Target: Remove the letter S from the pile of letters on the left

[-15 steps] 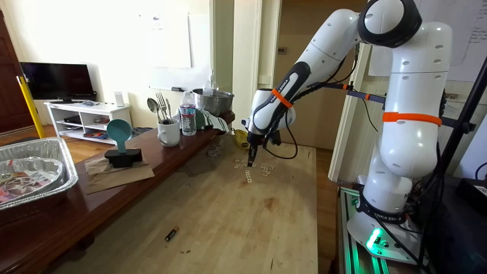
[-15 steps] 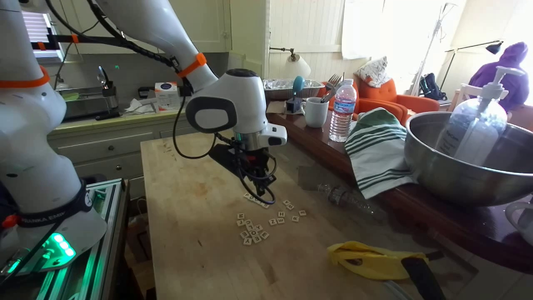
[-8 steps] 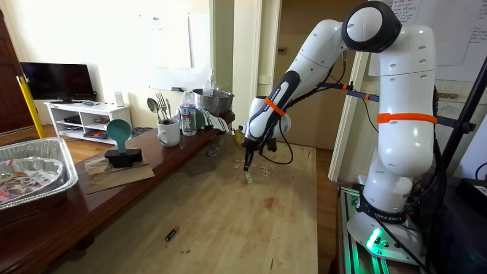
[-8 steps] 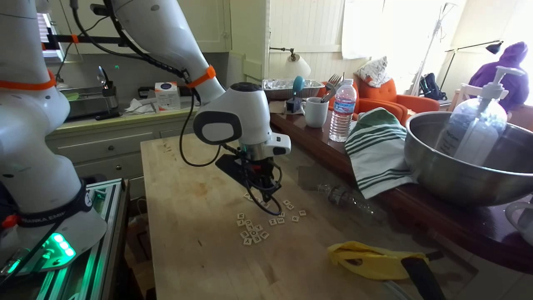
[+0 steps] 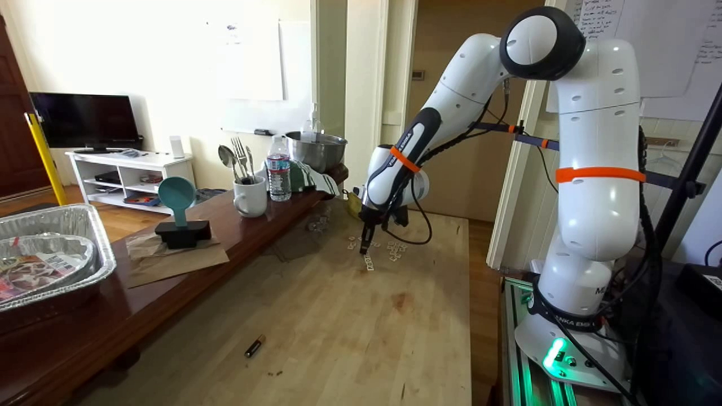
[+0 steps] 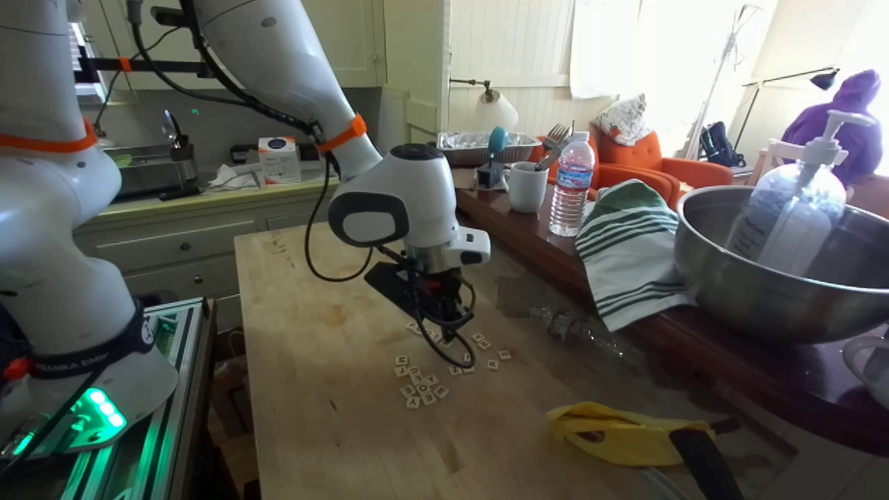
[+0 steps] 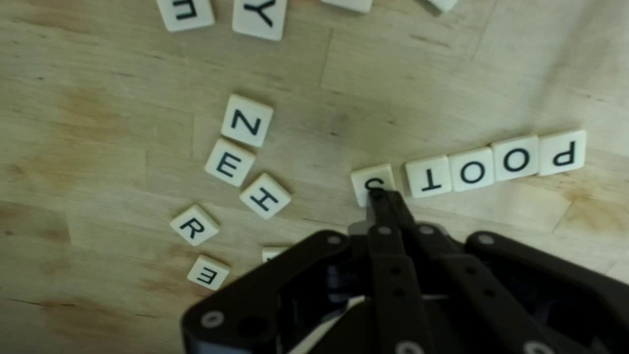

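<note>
The letter S tile point(image 7: 372, 178) lies flat at the left end of a row of tiles reading T, O, O, P point(image 7: 472, 169) in the wrist view, with a small gap before the T. My gripper point(image 7: 385, 194) is shut and empty; its fingertips are over the S tile's lower edge and hide part of it. I cannot tell if they touch. In both exterior views the gripper point(image 5: 364, 252) point(image 6: 446, 339) is low over the table at the row, and the S tile cannot be made out. A clump of letter tiles point(image 6: 423, 389) lies nearby, also in an exterior view point(image 5: 394, 257).
Loose tiles N point(image 7: 247, 120), E point(image 7: 229, 162), H point(image 7: 265, 196) and R point(image 7: 194, 225) lie left of the fingers. A battery point(image 5: 255, 345), a clear plastic bottle point(image 6: 576, 331) and a yellow bag point(image 6: 618, 434) lie on the table. A raised wooden ledge point(image 5: 163, 299) runs alongside.
My gripper has moved down and along the table towards the row of tiles, shifting left in an exterior view. The tiles have not visibly moved.
</note>
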Controlling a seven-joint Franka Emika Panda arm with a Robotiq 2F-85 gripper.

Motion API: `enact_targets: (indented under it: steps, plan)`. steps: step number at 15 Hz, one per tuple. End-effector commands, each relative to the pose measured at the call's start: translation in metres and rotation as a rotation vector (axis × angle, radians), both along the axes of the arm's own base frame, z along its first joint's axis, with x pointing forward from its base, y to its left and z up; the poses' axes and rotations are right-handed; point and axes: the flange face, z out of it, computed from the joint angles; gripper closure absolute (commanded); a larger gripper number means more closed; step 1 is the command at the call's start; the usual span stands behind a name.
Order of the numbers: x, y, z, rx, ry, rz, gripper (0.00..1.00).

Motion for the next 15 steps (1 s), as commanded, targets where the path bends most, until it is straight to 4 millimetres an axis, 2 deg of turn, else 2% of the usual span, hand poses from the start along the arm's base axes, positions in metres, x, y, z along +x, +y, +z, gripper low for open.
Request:
enact_targets:
  steps: [1,10,12,15]
  plan:
    - [0.0,-0.014,-0.009,-0.012,-0.005,-0.006,1.0]
    - [-0.013,-0.059,-0.008,-0.064,0.019,-0.048,1.0]
    - [-0.014,-0.061,-0.003,-0.072,0.013,-0.039,1.0]
    - [-0.013,-0.05,0.011,-0.059,-0.009,-0.026,1.0]
